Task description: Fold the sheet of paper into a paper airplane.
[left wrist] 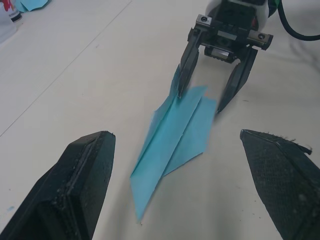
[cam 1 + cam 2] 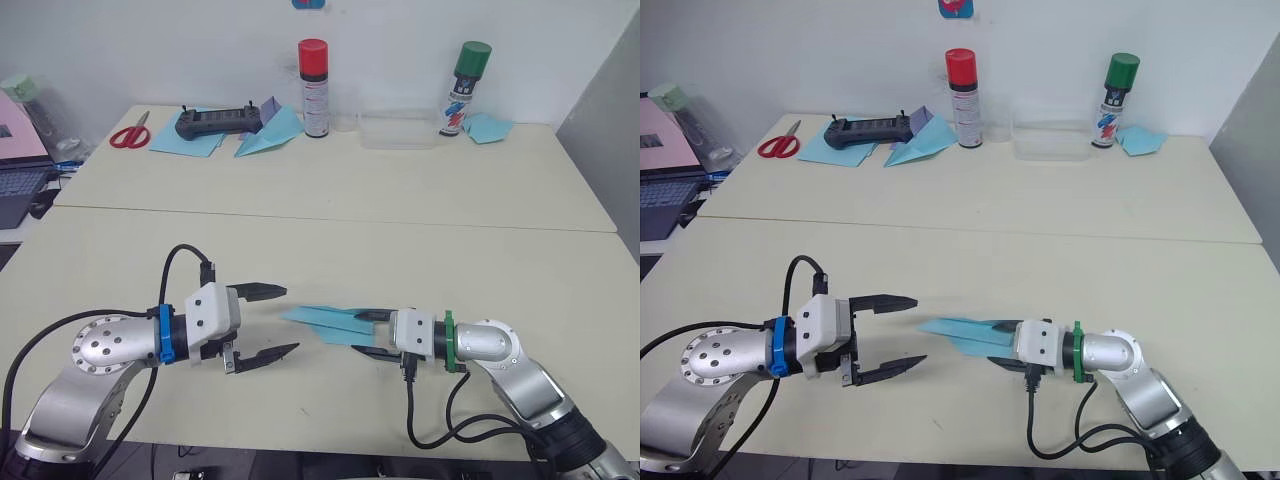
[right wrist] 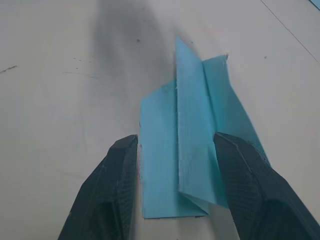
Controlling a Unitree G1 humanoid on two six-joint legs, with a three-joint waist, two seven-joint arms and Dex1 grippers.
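A broad cream table (image 2: 330, 215) fills the frame. Lower left, the left gripper (image 2: 265, 323) has its black fingers spread wide. Right of centre, the right gripper (image 2: 366, 333) sits parted around the narrow light-blue paper airplane's (image 2: 325, 321) tail.

The tail end of the light-blue folded paper dart (image 2: 330, 322) is hidden between the black fingers of the right gripper (image 2: 372, 333), whose contact with it cannot be told, while the pink-lidded laptop (image 2: 18, 165) is cut off at the edge.
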